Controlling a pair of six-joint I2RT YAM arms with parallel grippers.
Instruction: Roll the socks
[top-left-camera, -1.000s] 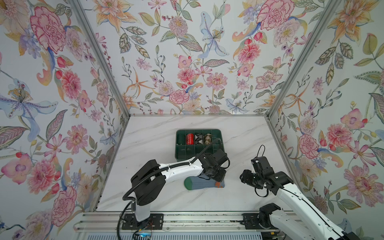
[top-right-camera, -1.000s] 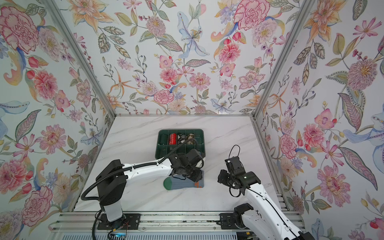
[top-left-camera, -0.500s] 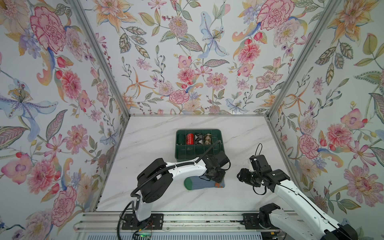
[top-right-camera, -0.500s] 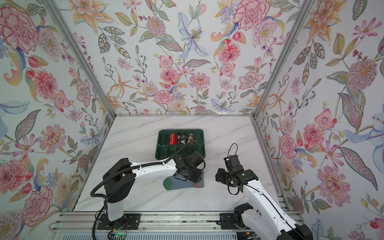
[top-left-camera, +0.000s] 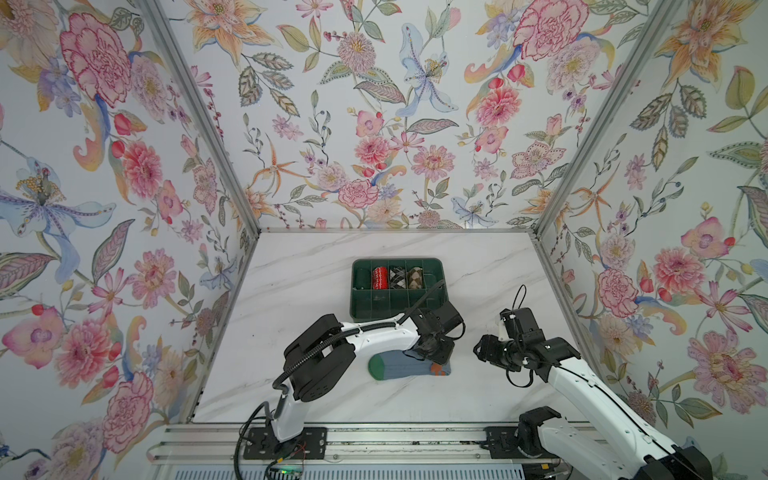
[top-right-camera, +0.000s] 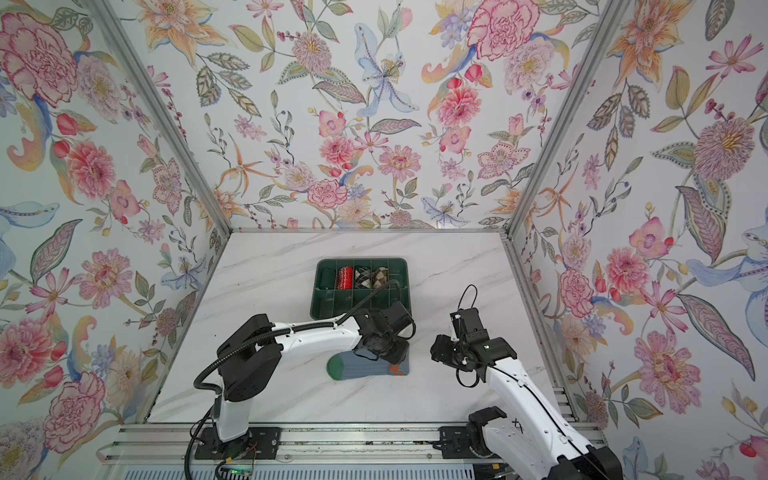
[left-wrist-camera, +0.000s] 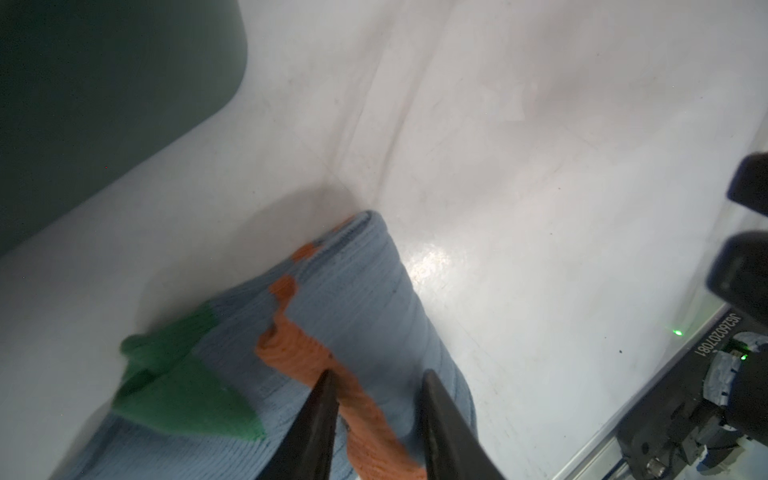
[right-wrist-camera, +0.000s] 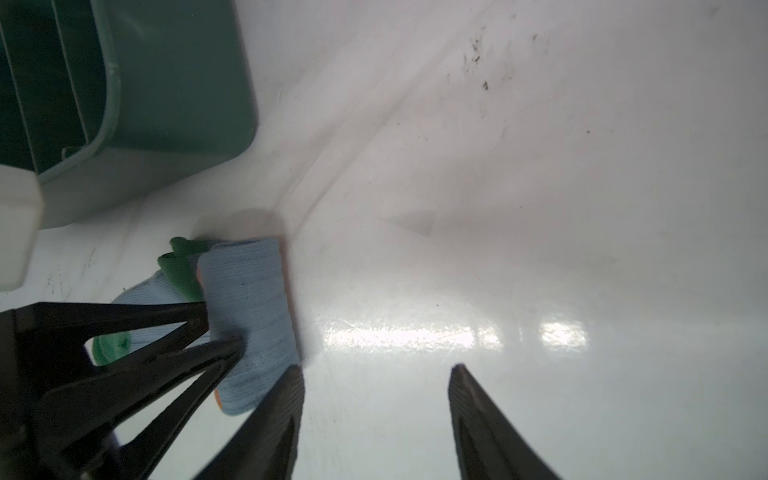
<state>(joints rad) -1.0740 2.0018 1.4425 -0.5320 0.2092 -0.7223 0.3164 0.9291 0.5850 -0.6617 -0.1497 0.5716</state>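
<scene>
Socks (top-left-camera: 405, 365) flat on the marble surface (top-left-camera: 299, 291), just in front of the green divided tray (top-left-camera: 398, 260). Orange cuff end turned over into a short first roll near the tray's front right corner; green toe stretched out toward the tray's front left side. Most of the length unrolled, so judged early in the rolling step.

Left end effector (left-wrist-camera: 376, 376) down on the rolled end, jaws drawn in with orange cuff and blue ribbed fabric filling the gap between them: judged still closing on the roll. Right end effector (right-wrist-camera: 376, 370) low over bare surface just beside the roll, on the side away from the tray's left edge, jaws apart and empty, one fingertip (right-wrist-camera: 291, 376) close to the fabric edge.

Next move, as a judgement: pinch the roll and carry it over toward the green toe, keeping both layers together and the turn tight; bring in the free end effector to pin or steady the roll.

Inside the tray's back row, four finished bundles: dark green, red patterned (top-left-camera: 379, 277), black-white argyle (top-left-camera: 397, 278), brown argyle (top-left-camera: 414, 277).
</scene>
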